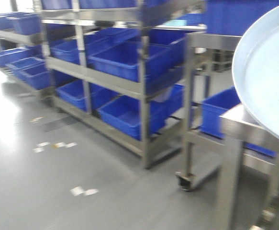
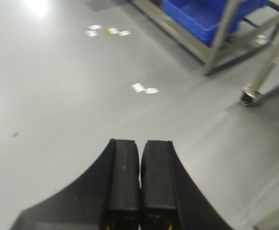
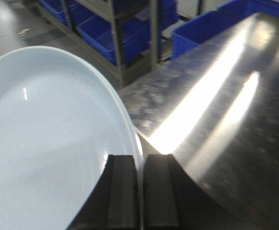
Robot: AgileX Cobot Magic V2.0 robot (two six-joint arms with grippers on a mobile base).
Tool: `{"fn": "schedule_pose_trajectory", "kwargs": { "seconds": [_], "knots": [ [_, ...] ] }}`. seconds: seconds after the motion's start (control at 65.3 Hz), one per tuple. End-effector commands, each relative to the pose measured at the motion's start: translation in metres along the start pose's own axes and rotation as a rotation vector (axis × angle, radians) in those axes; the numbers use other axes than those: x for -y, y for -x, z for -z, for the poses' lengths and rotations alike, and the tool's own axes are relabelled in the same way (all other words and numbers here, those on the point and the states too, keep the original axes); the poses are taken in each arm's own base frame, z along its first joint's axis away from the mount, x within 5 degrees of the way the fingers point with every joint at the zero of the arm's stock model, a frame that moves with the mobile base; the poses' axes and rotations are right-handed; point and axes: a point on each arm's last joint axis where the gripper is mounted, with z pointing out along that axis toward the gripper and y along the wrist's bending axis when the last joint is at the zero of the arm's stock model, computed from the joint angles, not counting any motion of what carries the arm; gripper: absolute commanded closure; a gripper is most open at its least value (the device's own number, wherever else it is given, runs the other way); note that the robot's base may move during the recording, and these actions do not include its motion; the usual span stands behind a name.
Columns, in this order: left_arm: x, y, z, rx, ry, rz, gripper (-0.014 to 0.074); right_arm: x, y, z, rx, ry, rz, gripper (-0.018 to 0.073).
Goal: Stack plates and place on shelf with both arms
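One pale plate (image 3: 48, 143) is pinched at its rim by the right gripper (image 3: 140, 165), jaws narrowed onto the edge, and is held at the edge of a gleaming steel table (image 3: 235, 96). The left gripper (image 2: 140, 148) is pressed together on nothing above grey floor (image 2: 58, 96). Steel racks (image 1: 142, 91) are filled with blue bins (image 1: 125, 60).

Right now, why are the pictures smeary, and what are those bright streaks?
Front view: everything is smeared, probably camera motion; the blue plastic bins blur, and the grey floor glares white at left. Left wrist view: the black left tool looks sharper than the floor. Right wrist view: the streaks are light reflecting off the steel tabletop beside the pale glossy round plate.
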Motion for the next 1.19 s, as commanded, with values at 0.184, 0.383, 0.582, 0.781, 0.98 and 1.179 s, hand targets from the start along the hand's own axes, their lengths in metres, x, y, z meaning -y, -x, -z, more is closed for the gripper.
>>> {"fn": "schedule_pose_trajectory", "kwargs": {
  "seconds": [0.184,0.383,0.582,0.781,0.98,1.179],
  "knots": [
    [0.0025,0.0157,0.0039,0.096,-0.021,0.011,0.0513,-0.0015,0.0168,0.0033,0.112,0.012,-0.001,0.0534],
    [0.0025,0.0157,0.0039,0.096,-0.021,0.011,0.0513,-0.0015,0.0168,0.0033,0.112,0.012,-0.001,0.0534],
    [0.0025,0.0157,0.0039,0.096,-0.021,0.011,0.0513,-0.0015,0.0168,0.0033,0.112,0.012,-0.001,0.0534],
    [0.0025,0.0157,0.0039,0.096,-0.021,0.011,0.0513,-0.0015,0.0168,0.0033,0.112,0.012,-0.001,0.0534],
    [0.0025,0.0157,0.0039,0.096,-0.021,0.011,0.0513,-0.0015,0.0164,0.0032,0.108,0.011,-0.001,0.0534],
    [0.0025,0.0157,0.0039,0.096,-0.021,0.011,0.0513,-0.0015,0.0164,0.0032,0.108,0.011,-0.001,0.0534]
  ]
}}
